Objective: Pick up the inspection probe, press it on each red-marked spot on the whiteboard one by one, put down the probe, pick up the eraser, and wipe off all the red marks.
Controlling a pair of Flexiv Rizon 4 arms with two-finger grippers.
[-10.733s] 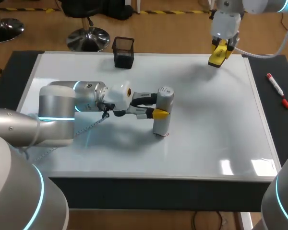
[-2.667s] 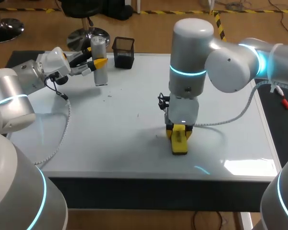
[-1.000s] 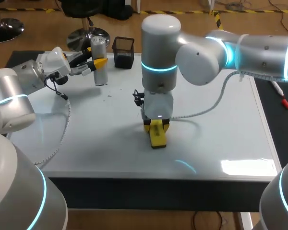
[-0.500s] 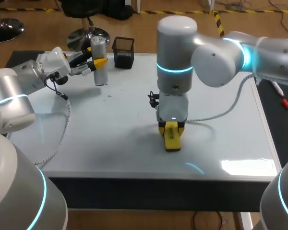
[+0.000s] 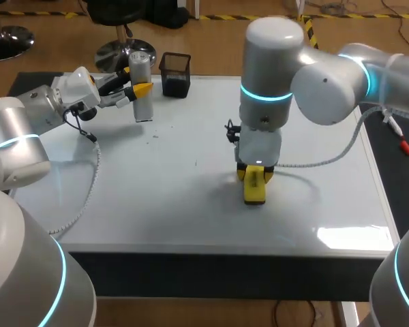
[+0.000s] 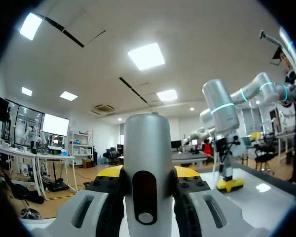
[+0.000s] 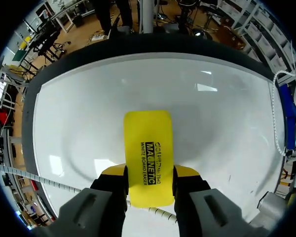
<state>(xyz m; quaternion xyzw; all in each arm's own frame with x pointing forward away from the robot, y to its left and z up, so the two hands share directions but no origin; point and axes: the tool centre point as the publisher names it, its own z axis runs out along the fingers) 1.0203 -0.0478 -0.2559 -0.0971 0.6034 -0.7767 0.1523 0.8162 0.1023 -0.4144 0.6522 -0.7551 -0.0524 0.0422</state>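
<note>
My left claw [image 5: 139,89] is at the far left corner of the whiteboard [image 5: 123,184], its 2 yellow-tipped fingers clamped from both sides on the grey probe [image 5: 141,75]. The probe is upright. Its foot hangs clear of the board. In my left wrist view the probe [image 6: 148,163] rises straight between the fingers of that claw [image 6: 148,174].

Just right of the probe a black pen cup [image 5: 175,73] stands at the board's far edge. A few small dark specks [image 5: 153,135] lie on the white surface nearer the middle.

Right of centre, my right arm comes down steeply. My right claw [image 5: 255,178] is clamped on the yellow eraser [image 5: 255,191], which sits flat against the board. In my right wrist view the eraser [image 7: 148,148] juts out ahead of the claw [image 7: 149,173], with 1 finger on each long side.

At the far right a red marker [image 5: 395,129] lies on the dark counter [image 5: 395,184], off the board.
</note>
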